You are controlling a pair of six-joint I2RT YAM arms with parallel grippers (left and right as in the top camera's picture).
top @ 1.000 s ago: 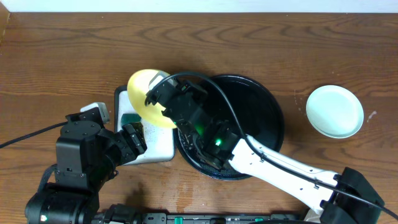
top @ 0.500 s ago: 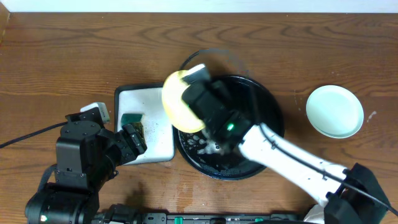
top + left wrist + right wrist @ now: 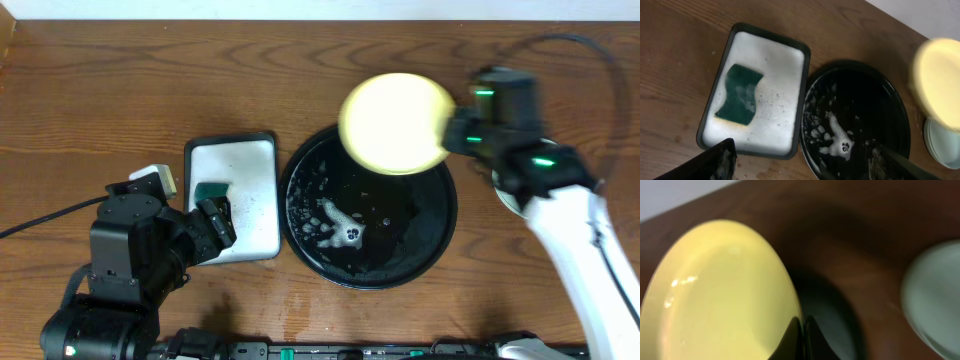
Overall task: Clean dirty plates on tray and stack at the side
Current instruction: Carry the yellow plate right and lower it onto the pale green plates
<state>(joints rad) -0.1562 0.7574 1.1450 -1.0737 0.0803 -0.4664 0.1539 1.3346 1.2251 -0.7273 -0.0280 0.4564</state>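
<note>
The right jaws clamp the yellow plate (image 3: 395, 122) by its rim, lifted above the far right of the tray (image 3: 410, 250), evidently for stacking on the green plate (image 3: 940, 145). Left jaws stand open.

No readable text, labels, brands or numbers on any surface in view.

Ahead of the left gripper (image 3: 802, 167), the worktop (image 3: 100, 90) bears a white tray (image 3: 255, 190); rightward, the black tray (image 3: 420, 230) and a mint plate (image 3: 940, 145).
</note>
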